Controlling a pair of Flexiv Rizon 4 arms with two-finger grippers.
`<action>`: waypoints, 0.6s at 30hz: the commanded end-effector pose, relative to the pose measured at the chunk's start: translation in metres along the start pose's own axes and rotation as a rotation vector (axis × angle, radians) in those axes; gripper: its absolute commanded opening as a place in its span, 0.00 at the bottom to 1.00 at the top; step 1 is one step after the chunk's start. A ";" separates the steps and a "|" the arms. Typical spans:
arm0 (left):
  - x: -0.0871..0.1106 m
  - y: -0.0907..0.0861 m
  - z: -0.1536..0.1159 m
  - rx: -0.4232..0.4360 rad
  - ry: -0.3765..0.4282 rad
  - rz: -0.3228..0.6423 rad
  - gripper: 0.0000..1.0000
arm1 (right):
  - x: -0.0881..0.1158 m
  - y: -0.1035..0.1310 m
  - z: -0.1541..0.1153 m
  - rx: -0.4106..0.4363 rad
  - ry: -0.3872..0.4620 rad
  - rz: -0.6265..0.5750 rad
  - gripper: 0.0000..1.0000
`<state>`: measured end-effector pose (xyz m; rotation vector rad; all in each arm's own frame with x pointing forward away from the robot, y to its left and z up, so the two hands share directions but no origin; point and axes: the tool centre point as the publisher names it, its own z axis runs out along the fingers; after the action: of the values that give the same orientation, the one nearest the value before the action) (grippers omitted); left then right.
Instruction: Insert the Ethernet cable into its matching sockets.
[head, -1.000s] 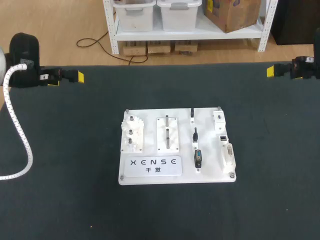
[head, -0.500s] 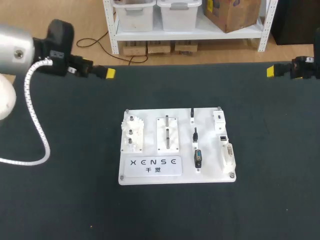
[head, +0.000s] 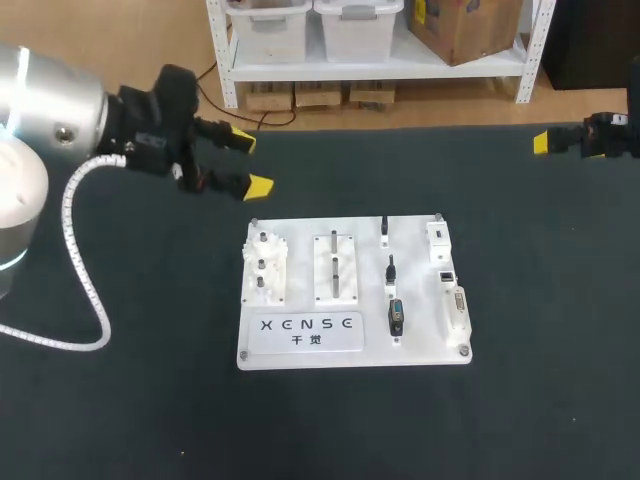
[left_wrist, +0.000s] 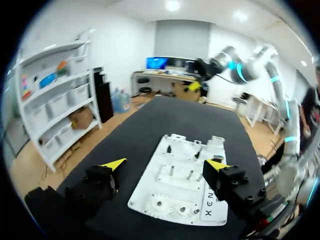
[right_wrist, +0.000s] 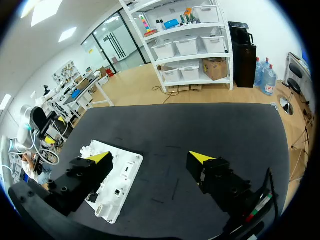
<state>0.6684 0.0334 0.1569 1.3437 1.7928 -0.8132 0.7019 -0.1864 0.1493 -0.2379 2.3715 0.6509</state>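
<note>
The white practice board lies in the middle of the dark table. It carries a small black plug, two thin black pins behind it, and white socket blocks along its right side. I cannot make out an Ethernet cable as such. My left gripper hovers open just beyond the board's back left corner, nothing between its fingers. In the left wrist view that gripper looks along the board. At the far right table edge my right gripper stands open and empty; in its own view, the right gripper is well away from the board.
White gears and a peg fixture fill the board's left half, with a label plate at the front. A white corrugated hose hangs from my left arm over the table's left side. Dark mat surrounds the board.
My left arm has swung in from the far left edge towards the board, and its gripper now hangs near the board's back left corner. The right arm has kept still.
</note>
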 end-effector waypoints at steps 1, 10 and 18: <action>0.006 -0.008 0.007 0.342 -0.123 0.433 1.00 | 0.000 0.000 0.000 0.001 0.000 0.000 1.00; 0.025 -0.034 0.020 0.259 -0.108 0.403 1.00 | 0.000 0.000 0.000 0.001 0.000 0.000 1.00; 0.042 -0.055 0.027 0.190 -0.110 0.307 1.00 | 0.000 0.000 0.000 0.001 0.000 0.000 1.00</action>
<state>0.6240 0.0186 0.1150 1.6703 1.3951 -0.9200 0.7019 -0.1864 0.1493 -0.2380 2.3716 0.6509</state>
